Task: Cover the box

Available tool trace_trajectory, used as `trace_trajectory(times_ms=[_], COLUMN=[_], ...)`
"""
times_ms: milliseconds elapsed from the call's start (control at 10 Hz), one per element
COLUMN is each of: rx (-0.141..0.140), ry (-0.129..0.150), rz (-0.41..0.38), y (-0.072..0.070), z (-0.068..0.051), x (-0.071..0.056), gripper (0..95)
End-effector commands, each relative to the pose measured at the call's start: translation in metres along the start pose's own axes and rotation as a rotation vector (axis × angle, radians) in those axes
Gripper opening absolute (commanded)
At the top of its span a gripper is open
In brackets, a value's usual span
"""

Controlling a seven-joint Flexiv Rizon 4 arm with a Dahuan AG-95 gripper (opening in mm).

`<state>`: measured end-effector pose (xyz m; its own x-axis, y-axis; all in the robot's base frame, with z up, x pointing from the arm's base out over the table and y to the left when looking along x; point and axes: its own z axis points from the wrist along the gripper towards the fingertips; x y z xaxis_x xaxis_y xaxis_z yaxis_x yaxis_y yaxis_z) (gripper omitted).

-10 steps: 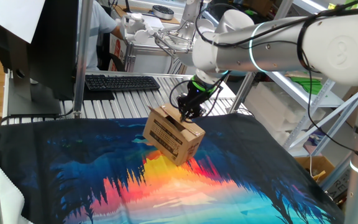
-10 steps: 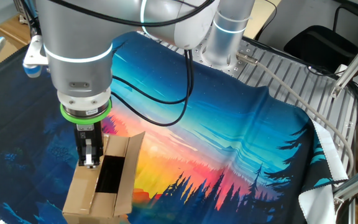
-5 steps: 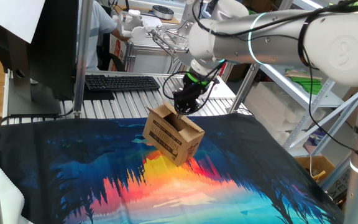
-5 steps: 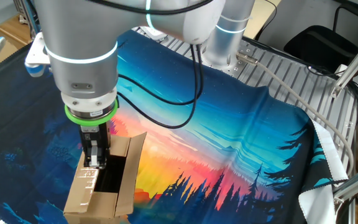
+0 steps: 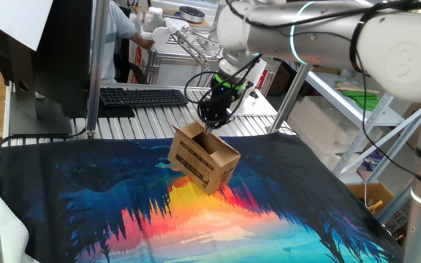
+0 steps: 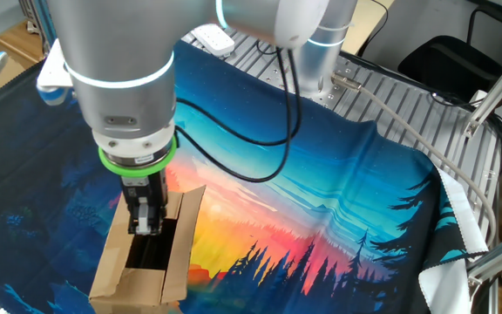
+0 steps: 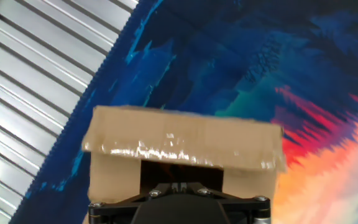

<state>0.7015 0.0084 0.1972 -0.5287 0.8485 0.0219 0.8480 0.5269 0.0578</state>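
We count one box (image 5: 204, 159), one gripper (image 5: 212, 117), one cloth (image 5: 123, 212), one keyboard (image 5: 143, 96), perhaps one monitor (image 5: 46, 51).

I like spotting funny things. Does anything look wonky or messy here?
Nothing is spilled or broken. The box sits at an angle to the cloth's edges with its top open and one flap sticking up. The end effector hangs over the opening.

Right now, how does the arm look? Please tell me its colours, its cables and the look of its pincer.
The arm is thick, rounded and glossy grey-white, with a glowing blue-white ring at one joint. A bright green ring sits at the wrist. Below it hangs the small black pincer with narrow fingers. Thin black cables loop loosely from the upper arm down to the wrist.
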Motion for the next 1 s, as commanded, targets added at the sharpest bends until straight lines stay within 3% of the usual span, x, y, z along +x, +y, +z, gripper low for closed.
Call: trace_trajectory(times_ms=[100,500,700,900,1000], rx=[-0.002,0.027,0.042,0.069,0.101], ry=[0.003,0.013,0.027,0.026,-0.014], rz=[0.008,-0.038,-0.073,-0.117,-0.164], y=[-0.004,-0.006,-0.011,-0.012,-0.012], z=[-0.007,-0.018,-0.034,-0.039,-0.039], x=[0.003,0.004,0.005,0.005,0.005], gripper=[0.0,0.0,0.0,0.0,19.0])
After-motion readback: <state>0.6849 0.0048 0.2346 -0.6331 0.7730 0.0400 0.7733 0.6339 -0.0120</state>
